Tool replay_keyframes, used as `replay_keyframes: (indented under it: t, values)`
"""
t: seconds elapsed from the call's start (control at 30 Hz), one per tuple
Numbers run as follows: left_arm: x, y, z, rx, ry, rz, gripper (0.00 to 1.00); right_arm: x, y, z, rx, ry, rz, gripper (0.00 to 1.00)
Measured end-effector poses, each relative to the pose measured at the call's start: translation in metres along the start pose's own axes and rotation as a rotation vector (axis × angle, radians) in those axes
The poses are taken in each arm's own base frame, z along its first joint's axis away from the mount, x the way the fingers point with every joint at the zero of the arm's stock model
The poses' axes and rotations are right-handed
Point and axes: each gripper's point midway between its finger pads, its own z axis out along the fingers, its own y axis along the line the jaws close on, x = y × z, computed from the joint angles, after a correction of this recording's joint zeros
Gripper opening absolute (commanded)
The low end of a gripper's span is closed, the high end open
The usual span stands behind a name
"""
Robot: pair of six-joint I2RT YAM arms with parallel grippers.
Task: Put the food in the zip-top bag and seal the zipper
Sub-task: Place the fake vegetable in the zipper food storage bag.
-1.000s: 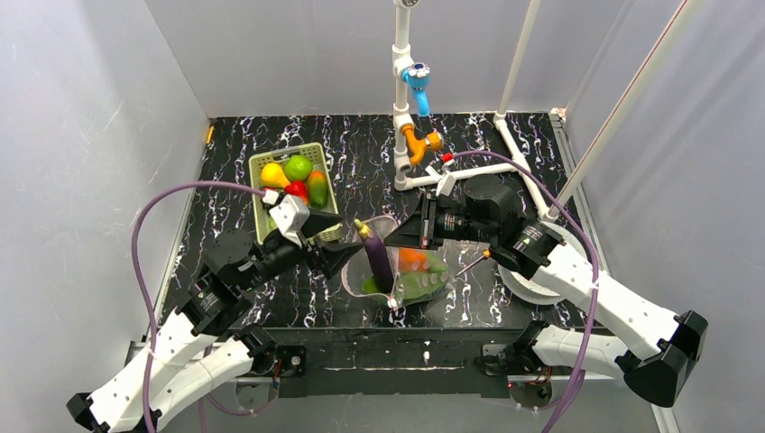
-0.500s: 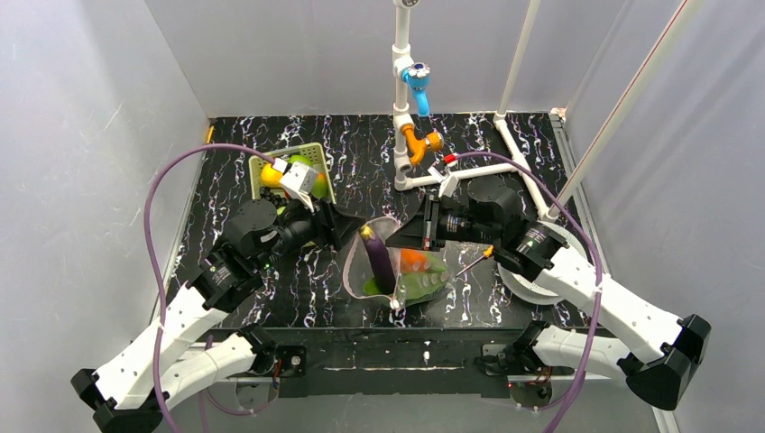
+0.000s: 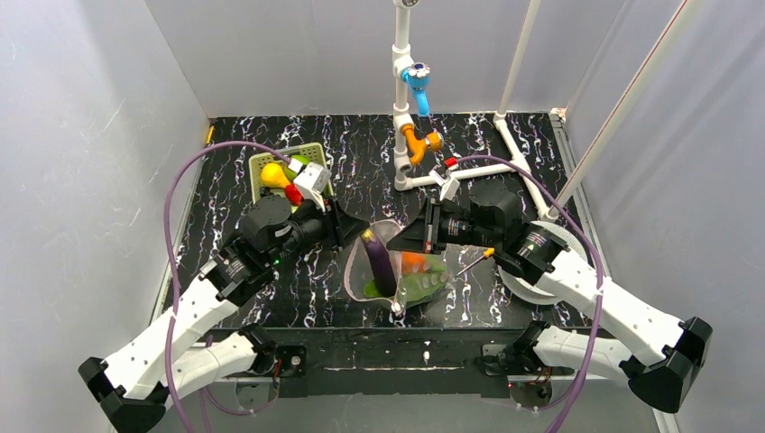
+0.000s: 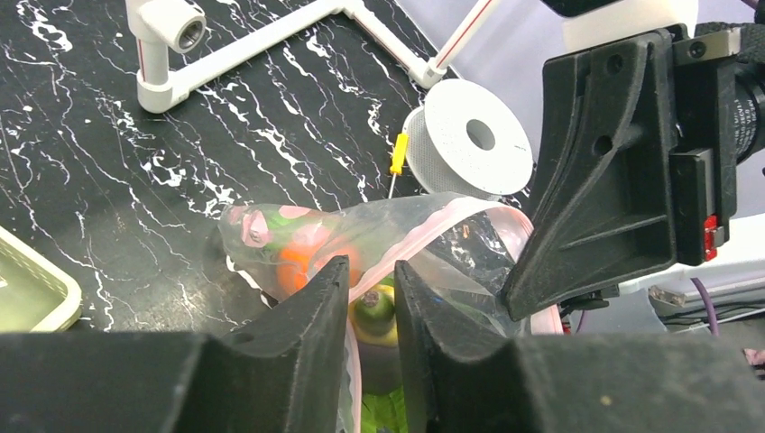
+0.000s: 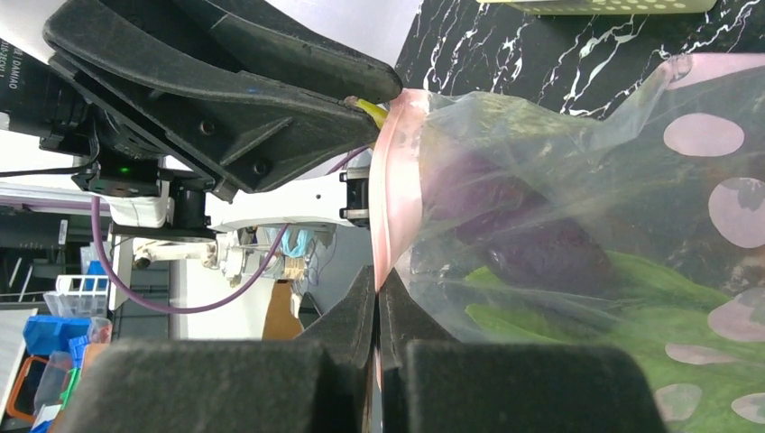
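Note:
The clear zip-top bag (image 3: 433,290) lies at the table's front middle, mouth up. A purple eggplant (image 3: 379,262) stands in it with its green stem end poking out. An orange piece (image 3: 413,260) and leafy greens (image 3: 419,287) lie inside. My left gripper (image 3: 358,230) is at the eggplant's top; in the left wrist view (image 4: 370,263) its jaws are narrowly apart around the stem (image 4: 374,311), beside the pink zipper (image 4: 433,230). My right gripper (image 3: 398,244) is shut on the zipper strip (image 5: 397,180) at the mouth's right side, as the right wrist view (image 5: 377,275) shows.
A light-green basket (image 3: 257,162) with yellow, green and red food stands at the back left, behind my left arm. A white pipe frame (image 3: 401,108) with coloured taps is at the back. A white roll (image 4: 474,135) and a yellow-handled tool (image 4: 398,153) lie right of the bag.
My left gripper has moved from the bag's left side slightly down and back to the eggplant's top end. My right gripper has kept its hold on the bag's mouth.

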Motion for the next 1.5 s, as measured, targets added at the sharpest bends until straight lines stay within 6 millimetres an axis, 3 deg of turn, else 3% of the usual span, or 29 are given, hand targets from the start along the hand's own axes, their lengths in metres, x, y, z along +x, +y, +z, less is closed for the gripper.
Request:
replay_keyframes:
  t: [0.07, 0.17, 0.37, 0.57, 0.77, 1.07, 1.1, 1.13, 1.17, 1.2, 1.27, 1.33, 1.5]
  values:
    - [0.002, -0.001, 0.001, 0.009, 0.004, -0.002, 0.2, 0.001, -0.002, 0.0, 0.003, 0.002, 0.003, 0.01]
    - [0.004, -0.003, 0.0, 0.02, 0.009, -0.005, 0.0, 0.001, -0.001, 0.0, 0.001, 0.001, 0.002, 0.01]
    - [-0.004, -0.008, -0.008, 0.045, -0.023, 0.018, 0.0, 0.0, -0.001, 0.001, -0.002, 0.0, 0.001, 0.01]
    - [-0.039, -0.036, -0.027, 0.182, -0.192, 0.118, 0.0, 0.001, -0.003, 0.005, -0.001, 0.011, 0.007, 0.01]
    - [-0.053, -0.05, -0.038, 0.282, -0.351, 0.262, 0.0, 0.001, -0.002, 0.005, -0.006, 0.012, 0.01, 0.01]
    - [-0.02, -0.038, -0.012, 0.336, -0.402, 0.493, 0.0, 0.001, -0.009, 0.013, 0.007, 0.027, 0.028, 0.01]
    - [-0.014, -0.035, -0.008, 0.34, -0.393, 0.504, 0.03, 0.001, -0.01, 0.014, 0.01, 0.029, 0.03, 0.01]
    - [-0.008, -0.033, -0.006, 0.341, -0.383, 0.509, 0.2, 0.001, -0.011, 0.014, 0.012, 0.03, 0.032, 0.01]
    - [0.003, -0.028, -0.002, 0.339, -0.365, 0.513, 0.44, 0.001, -0.011, 0.015, 0.012, 0.031, 0.032, 0.01]
    - [0.007, -0.026, -0.001, 0.339, -0.357, 0.515, 0.6, 0.001, -0.011, 0.015, 0.013, 0.032, 0.033, 0.01]
    - [0.017, -0.022, -0.001, 0.336, -0.339, 0.505, 0.81, 0.001, -0.011, 0.016, 0.013, 0.034, 0.034, 0.01]
    - [0.026, -0.018, -0.006, 0.328, -0.31, 0.474, 0.85, 0.002, -0.012, 0.017, 0.015, 0.037, 0.035, 0.01]
    - [0.022, -0.016, -0.034, 0.275, -0.284, 0.411, 0.92, 0.003, -0.016, 0.019, 0.02, 0.049, 0.042, 0.01]
